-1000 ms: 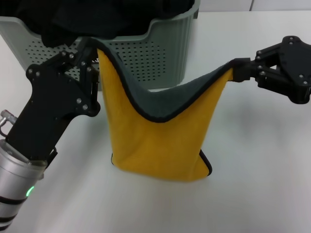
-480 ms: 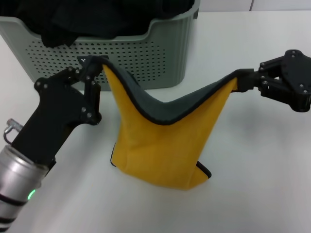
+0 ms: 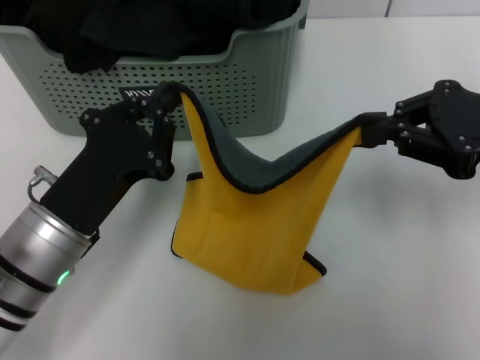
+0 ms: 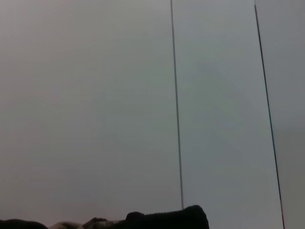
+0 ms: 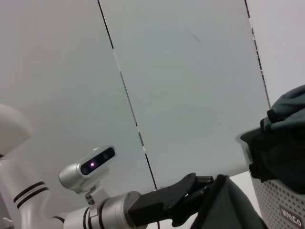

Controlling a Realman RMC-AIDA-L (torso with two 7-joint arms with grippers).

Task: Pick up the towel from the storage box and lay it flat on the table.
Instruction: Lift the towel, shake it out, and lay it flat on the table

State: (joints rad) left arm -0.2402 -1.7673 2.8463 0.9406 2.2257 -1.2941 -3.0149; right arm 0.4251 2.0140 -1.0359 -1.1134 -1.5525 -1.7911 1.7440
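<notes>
The mustard-yellow towel with black edging and grey reverse hangs stretched between both grippers, its lower edge resting folded on the white table. My left gripper is shut on one upper corner, just in front of the sage-green storage box. My right gripper is shut on the other corner, to the right. In the right wrist view the grey reverse shows beside the left gripper and the box.
Black fabric fills the storage box at the back left and shows in the right wrist view. The left wrist view shows a plain wall and a dark cloth edge.
My left gripper has moved right and slightly down with its towel corner, so the towel sags deeper and bunches more on the table. The right gripper has barely moved.
</notes>
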